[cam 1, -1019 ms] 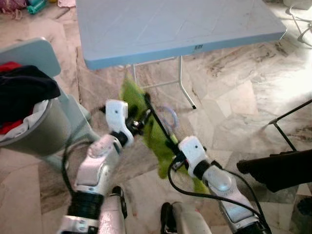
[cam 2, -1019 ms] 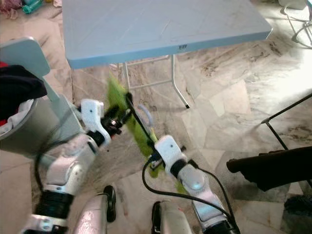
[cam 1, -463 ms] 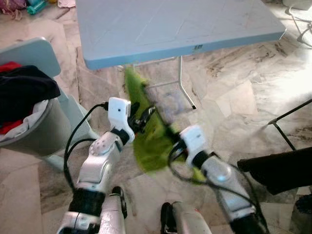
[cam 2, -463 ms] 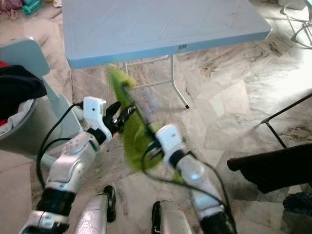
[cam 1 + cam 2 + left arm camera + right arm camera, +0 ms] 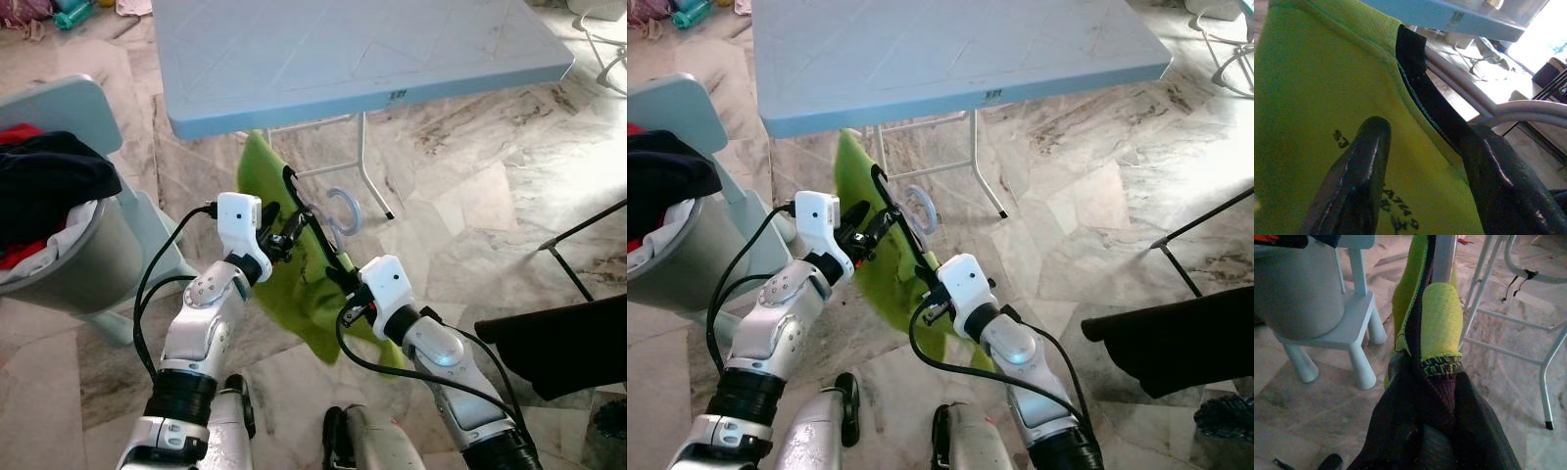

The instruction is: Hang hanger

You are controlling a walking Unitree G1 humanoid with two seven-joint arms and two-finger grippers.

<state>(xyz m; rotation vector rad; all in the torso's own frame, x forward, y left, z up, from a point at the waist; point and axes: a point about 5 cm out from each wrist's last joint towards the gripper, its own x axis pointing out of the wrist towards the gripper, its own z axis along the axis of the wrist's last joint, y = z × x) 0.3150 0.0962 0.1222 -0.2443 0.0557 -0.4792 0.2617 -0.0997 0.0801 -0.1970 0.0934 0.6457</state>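
A lime-green garment (image 5: 294, 294) with a black collar edge hangs on a grey hanger whose hook (image 5: 345, 211) points toward the table. Both grippers hold it in front of me, above the floor. My left gripper (image 5: 286, 230) is at the collar. In the left wrist view its two fingers (image 5: 1359, 171) stand apart against the green fabric (image 5: 1312, 88), beside the black trim and the grey hanger bar. My right gripper (image 5: 345, 284) is lower down, shut on the garment's shoulder end and the hanger (image 5: 1437, 328).
A light blue folding table (image 5: 343, 49) stands just ahead, its metal legs (image 5: 367, 166) behind the hanger. On the left, a grey basket of clothes (image 5: 59, 235) rests on a pale blue stool (image 5: 1347, 328). A black rack leg (image 5: 578, 240) and a dark object (image 5: 558, 343) lie right.
The garment was swinging and blurred; now it hangs steady and spread out, with the hook clear. My left gripper has risen slightly toward the collar. The right gripper keeps its hold.
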